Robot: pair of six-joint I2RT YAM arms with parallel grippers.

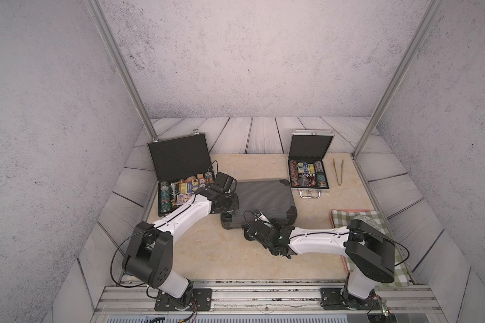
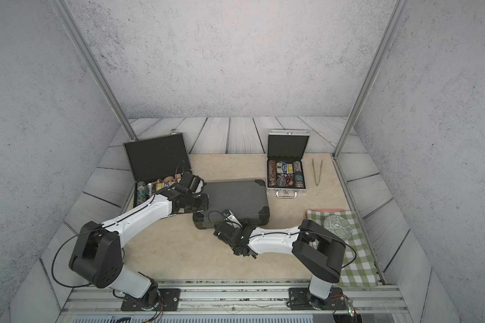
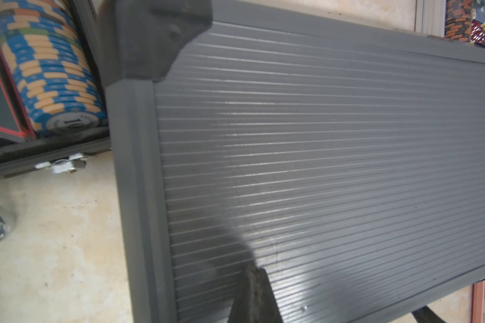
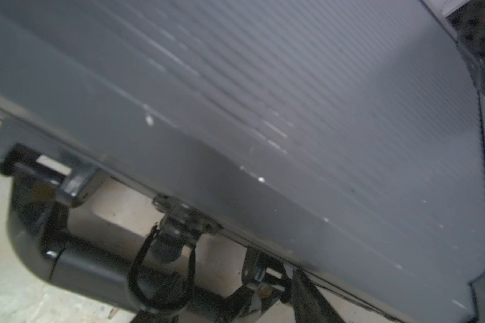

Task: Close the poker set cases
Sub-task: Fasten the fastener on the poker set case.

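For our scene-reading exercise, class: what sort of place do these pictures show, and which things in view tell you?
Probably a robot test cell, not a home: two arms bolted to an aluminium rail, wall panels between metal posts.

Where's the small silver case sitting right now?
In both top views the small silver case stands open on the robot's far right, beside the tongs and beyond the closed grey ribbed case.
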